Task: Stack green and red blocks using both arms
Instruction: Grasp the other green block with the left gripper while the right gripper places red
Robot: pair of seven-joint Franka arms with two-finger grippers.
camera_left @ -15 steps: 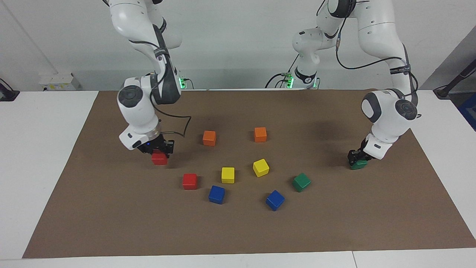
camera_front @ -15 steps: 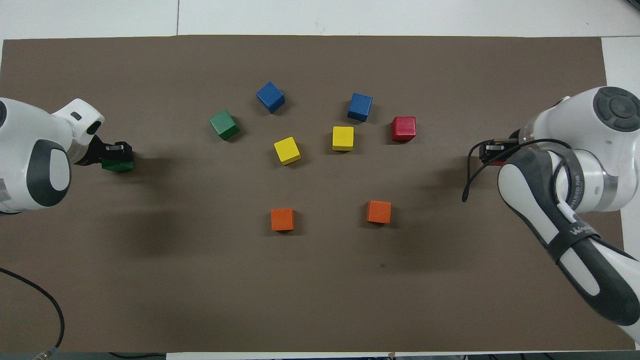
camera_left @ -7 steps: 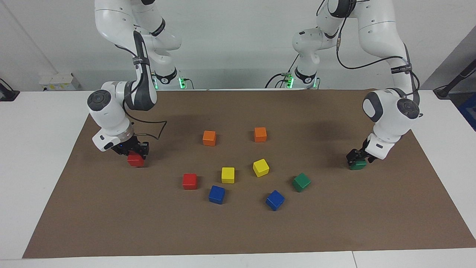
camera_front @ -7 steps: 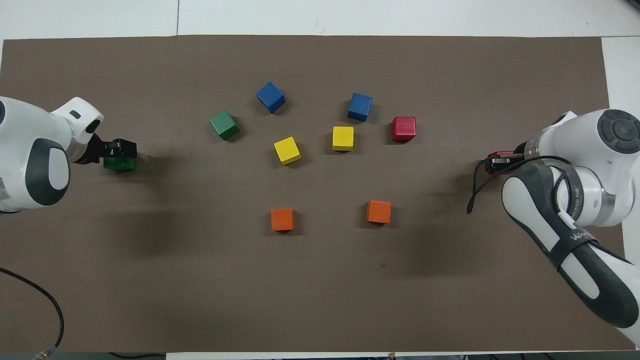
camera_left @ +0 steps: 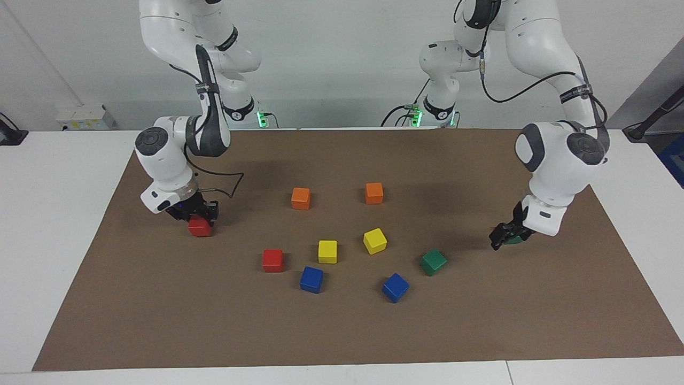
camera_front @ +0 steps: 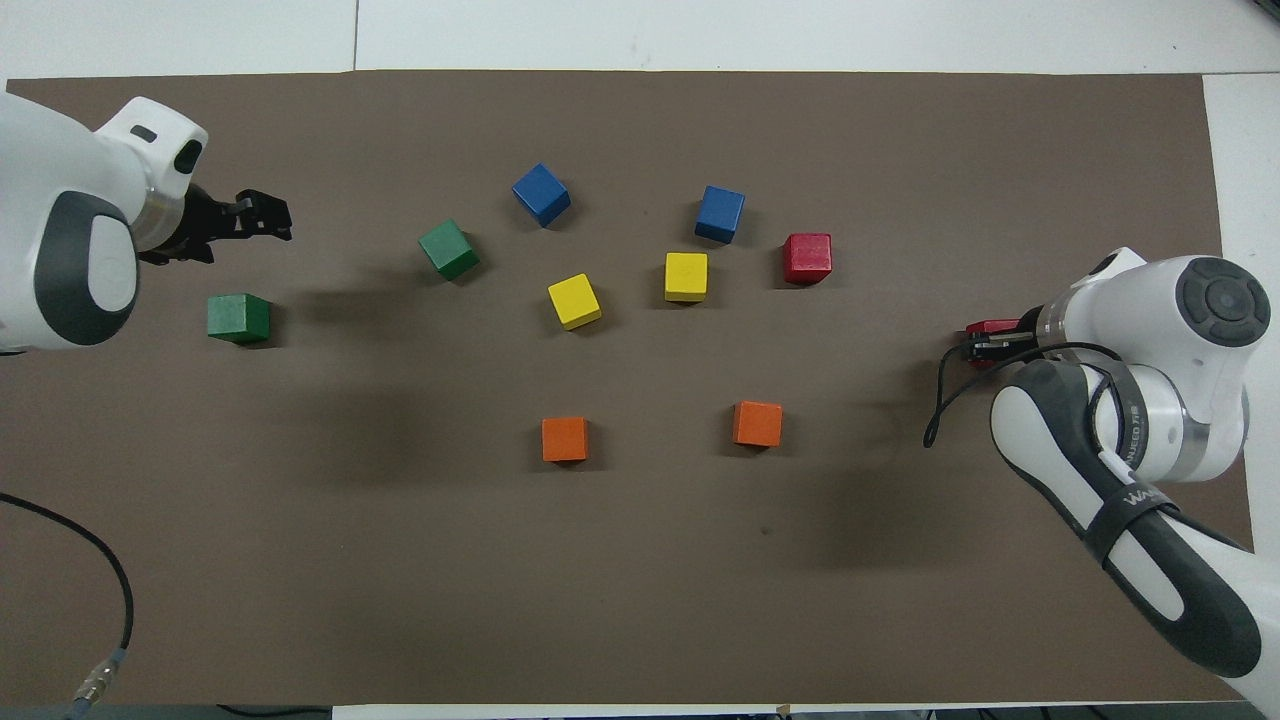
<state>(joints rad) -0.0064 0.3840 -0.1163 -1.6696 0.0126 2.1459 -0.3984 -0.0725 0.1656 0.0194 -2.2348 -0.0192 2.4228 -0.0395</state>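
Green and red cubes, four in all, lie unstacked on the brown mat [camera_left: 342, 331]. One green cube [camera_front: 238, 317] sits free at the left arm's end of the table; the left gripper [camera_front: 262, 213], jaws apart and empty, hangs above the mat just beside it. The second green cube [camera_front: 448, 248] lies in the central cluster, beside a blue cube [camera_front: 541, 194]. The right gripper [camera_left: 196, 211] is clamped on a red cube [camera_left: 200, 227] low over the right arm's end of the mat. The second red cube [camera_left: 272, 260] rests beside a yellow cube [camera_left: 327, 251]. No stack exists yet: judged from this layout, both stacks remain to be built. Orange cubes [camera_left: 301, 198] play no part.
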